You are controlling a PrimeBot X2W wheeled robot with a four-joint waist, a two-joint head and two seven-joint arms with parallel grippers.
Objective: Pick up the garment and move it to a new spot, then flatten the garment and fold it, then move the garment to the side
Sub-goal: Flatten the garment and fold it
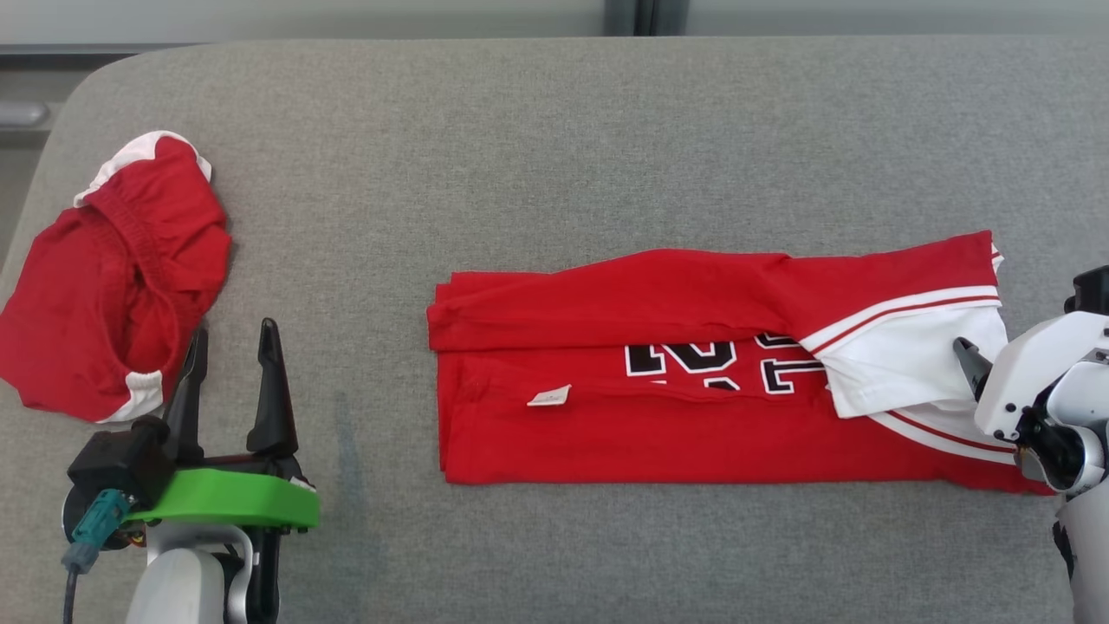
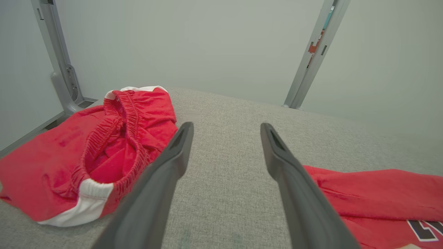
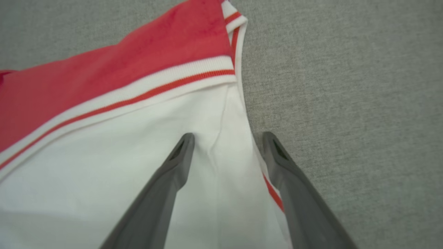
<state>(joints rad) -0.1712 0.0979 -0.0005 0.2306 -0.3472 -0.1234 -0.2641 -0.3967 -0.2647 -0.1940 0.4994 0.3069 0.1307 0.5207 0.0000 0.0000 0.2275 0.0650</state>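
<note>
The half-folded shirt lies toward 3 o'clock on the table, the right pincer wide over its white end, the left pincer wide at 8 o'clock, so I'd pinch every layer squarely before folding toward 9 o'clock.

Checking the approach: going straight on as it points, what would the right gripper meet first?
Probably the white part of the shirt, between the fingers of the right gripper; distance unclear.

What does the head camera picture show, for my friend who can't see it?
A folded red jersey with white trim lies across a grey table, the open right gripper at its white end. Crumpled red shorts sit at the left, beside the open left gripper.
</note>
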